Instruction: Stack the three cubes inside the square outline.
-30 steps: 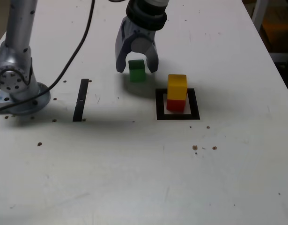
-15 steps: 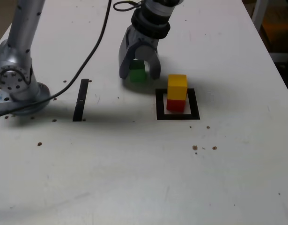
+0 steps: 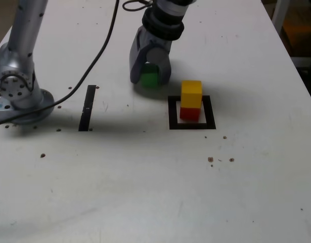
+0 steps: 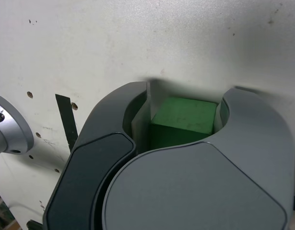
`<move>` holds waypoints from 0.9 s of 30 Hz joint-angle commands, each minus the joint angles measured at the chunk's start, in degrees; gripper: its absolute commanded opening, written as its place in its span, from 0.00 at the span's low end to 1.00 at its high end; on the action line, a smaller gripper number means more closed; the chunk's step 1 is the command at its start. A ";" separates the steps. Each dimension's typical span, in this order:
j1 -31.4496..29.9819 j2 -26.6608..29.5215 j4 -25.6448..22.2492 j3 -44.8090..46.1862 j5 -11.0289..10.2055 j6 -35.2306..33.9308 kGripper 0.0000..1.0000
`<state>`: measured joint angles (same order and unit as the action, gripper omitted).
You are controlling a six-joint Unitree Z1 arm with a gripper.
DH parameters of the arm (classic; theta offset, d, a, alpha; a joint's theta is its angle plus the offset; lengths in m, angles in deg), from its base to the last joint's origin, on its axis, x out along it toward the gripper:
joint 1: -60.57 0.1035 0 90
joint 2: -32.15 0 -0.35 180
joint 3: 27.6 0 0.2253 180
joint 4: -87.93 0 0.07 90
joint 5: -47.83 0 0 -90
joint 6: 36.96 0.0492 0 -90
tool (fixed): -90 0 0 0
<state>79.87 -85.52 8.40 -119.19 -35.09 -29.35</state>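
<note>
Green cube sits largely hidden between the end effector jaws, which press its sides.

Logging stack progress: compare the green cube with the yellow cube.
The green cube sits on the table outside the square outline; the yellow cube rests atop the red cube inside it. The gripper brackets the green cube; the yellow stands free. Both look equal-sized.

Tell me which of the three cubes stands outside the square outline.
The green cube, between the jaws. The yellow cube sits on the red cube inside the outline.
</note>
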 commanded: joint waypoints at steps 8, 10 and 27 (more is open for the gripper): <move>-2.23 6.05 -10.10 -6.46 -1.55 -3.16 0.38; -3.23 6.81 -13.22 -9.58 -1.94 -4.16 0.38; -14.99 5.04 -26.76 -30.84 0.44 -9.68 0.38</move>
<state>65.44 -80.14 -17.76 -149.68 -34.79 -38.80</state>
